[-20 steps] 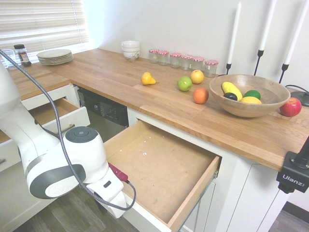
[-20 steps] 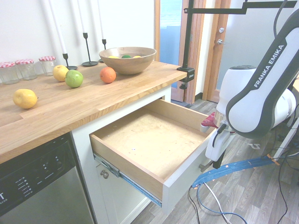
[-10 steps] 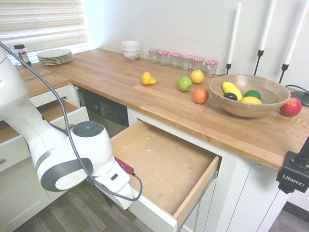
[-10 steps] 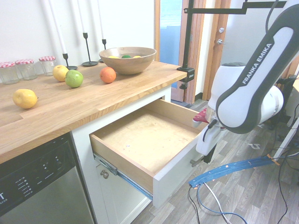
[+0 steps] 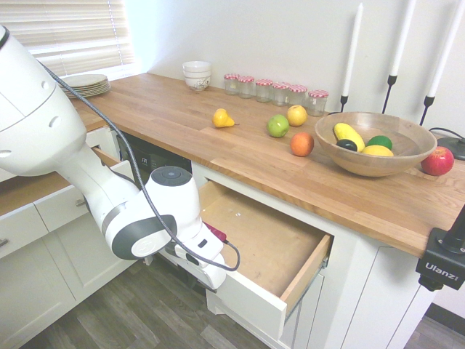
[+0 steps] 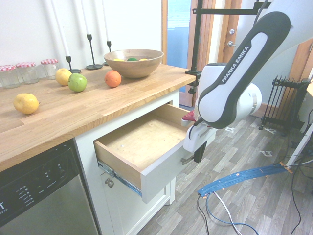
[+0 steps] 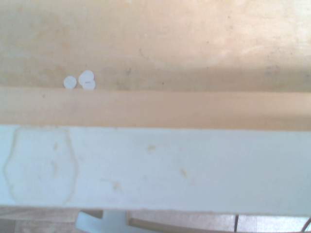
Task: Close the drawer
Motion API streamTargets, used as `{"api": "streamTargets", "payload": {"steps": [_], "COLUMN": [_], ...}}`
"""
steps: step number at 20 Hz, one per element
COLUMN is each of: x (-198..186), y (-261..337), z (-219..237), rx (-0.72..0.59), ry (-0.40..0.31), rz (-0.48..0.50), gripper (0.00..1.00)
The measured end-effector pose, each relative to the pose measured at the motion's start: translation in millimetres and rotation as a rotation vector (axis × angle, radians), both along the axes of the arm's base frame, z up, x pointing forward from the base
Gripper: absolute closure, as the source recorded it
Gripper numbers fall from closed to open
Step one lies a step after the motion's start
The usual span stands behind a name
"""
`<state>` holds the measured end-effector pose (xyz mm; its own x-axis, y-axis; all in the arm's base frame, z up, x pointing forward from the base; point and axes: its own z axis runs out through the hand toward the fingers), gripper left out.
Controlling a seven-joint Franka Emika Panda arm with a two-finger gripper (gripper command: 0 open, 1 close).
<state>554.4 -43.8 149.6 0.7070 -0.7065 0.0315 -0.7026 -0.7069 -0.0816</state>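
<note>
The drawer (image 5: 272, 243) under the wooden counter stands about half open, showing light wood sides and a bare brown bottom (image 6: 142, 142). Its white front panel (image 6: 157, 170) carries a silver bar handle (image 6: 186, 159). My gripper (image 6: 198, 154) is shut, with its dark fingers pressed against the outside of that panel beside the handle. From the other side, the gripper (image 5: 216, 279) sits toward the panel's right end. The wrist view looks down on the white top edge of the drawer front (image 7: 155, 165) and the brown bottom beyond it.
A black dishwasher (image 6: 39, 196) sits left of the drawer cabinet. On the counter are a wooden fruit bowl (image 5: 374, 142), loose fruit (image 5: 278, 126), jars (image 5: 276, 91) and candlesticks. A black clamp (image 5: 443, 262) grips the counter edge. There is open wood floor (image 6: 244, 205) in front.
The drawer has slid well into the cabinet, from fully open to about half open. My gripper moved with the front panel toward the cabinet, staying shut.
</note>
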Motion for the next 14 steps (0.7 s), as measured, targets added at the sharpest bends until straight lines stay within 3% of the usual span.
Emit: {"api": "streamTargets", "payload": {"steps": [14], "x": [106], "y": [8], "z": [0], "rx": [-0.007], "ry": [-0.022], "rz": [-0.005], "gripper": [1.00]}}
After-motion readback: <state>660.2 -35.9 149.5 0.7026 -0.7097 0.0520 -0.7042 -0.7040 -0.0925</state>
